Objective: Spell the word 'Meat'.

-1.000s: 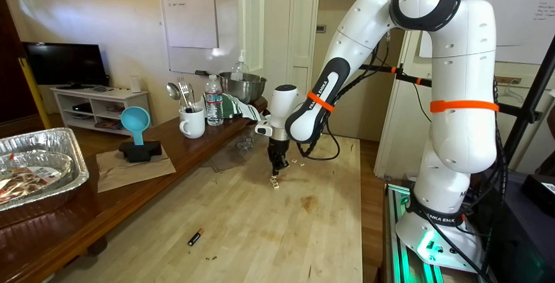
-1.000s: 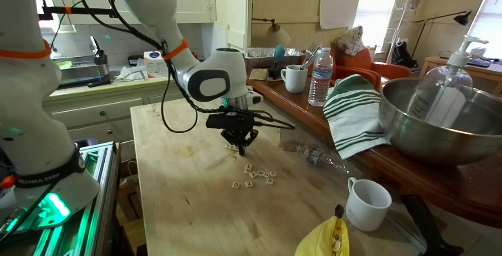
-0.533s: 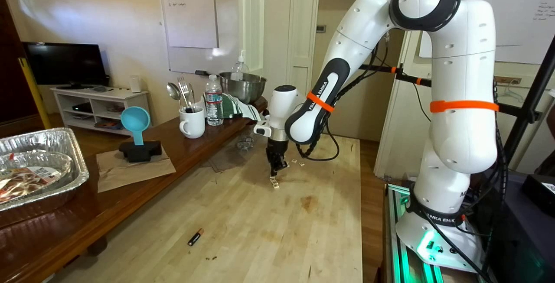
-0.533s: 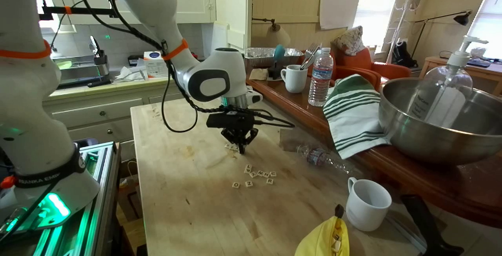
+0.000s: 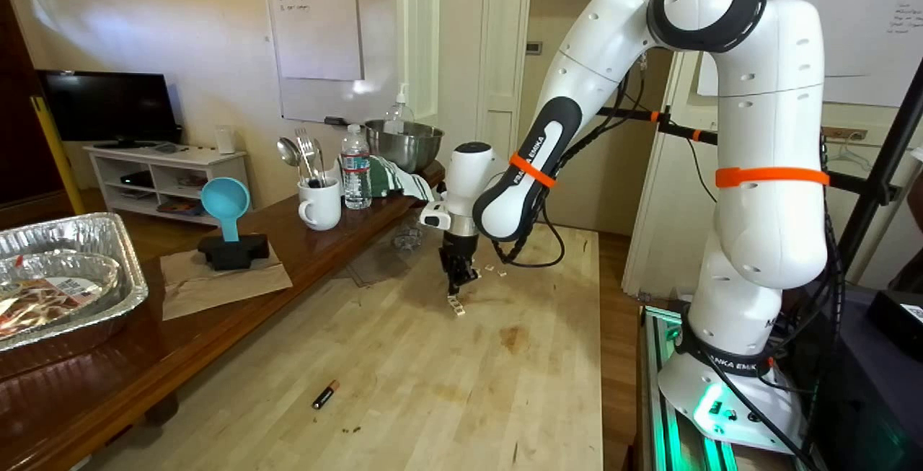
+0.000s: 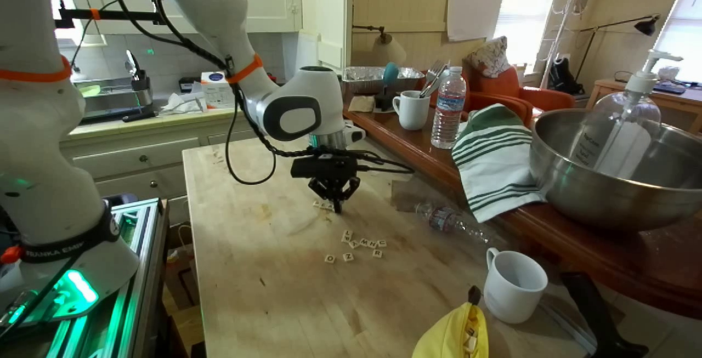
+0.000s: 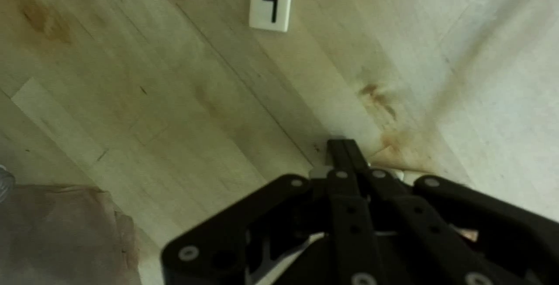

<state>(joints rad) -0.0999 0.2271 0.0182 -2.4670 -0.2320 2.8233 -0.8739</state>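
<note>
A short row of small pale letter tiles (image 6: 323,205) lies on the wooden table; it also shows in an exterior view (image 5: 456,305). My gripper (image 7: 343,145) is shut with its black fingertips together and nothing seen between them. The tips are down at the table at one end of the row, seen in both exterior views (image 6: 338,209) (image 5: 453,292). In the wrist view the fingers cover most of the row; pale tile edges (image 7: 414,177) show beside them. I cannot tell whether the tips touch a tile. An E and an A are legible in the row.
Several loose letter tiles (image 6: 349,257) lie apart from the row; an L tile (image 7: 270,10) is clear in the wrist view. A plastic bottle (image 6: 447,219) lies by the raised wooden counter. A white mug (image 6: 514,285) and a yellow pouch (image 6: 455,330) stand nearby. A battery (image 5: 325,394) lies on the table.
My shut gripper has moved a little along the table, slightly left in an exterior view. The tile row seems to have shifted slightly with it. The loose tiles have not moved.
</note>
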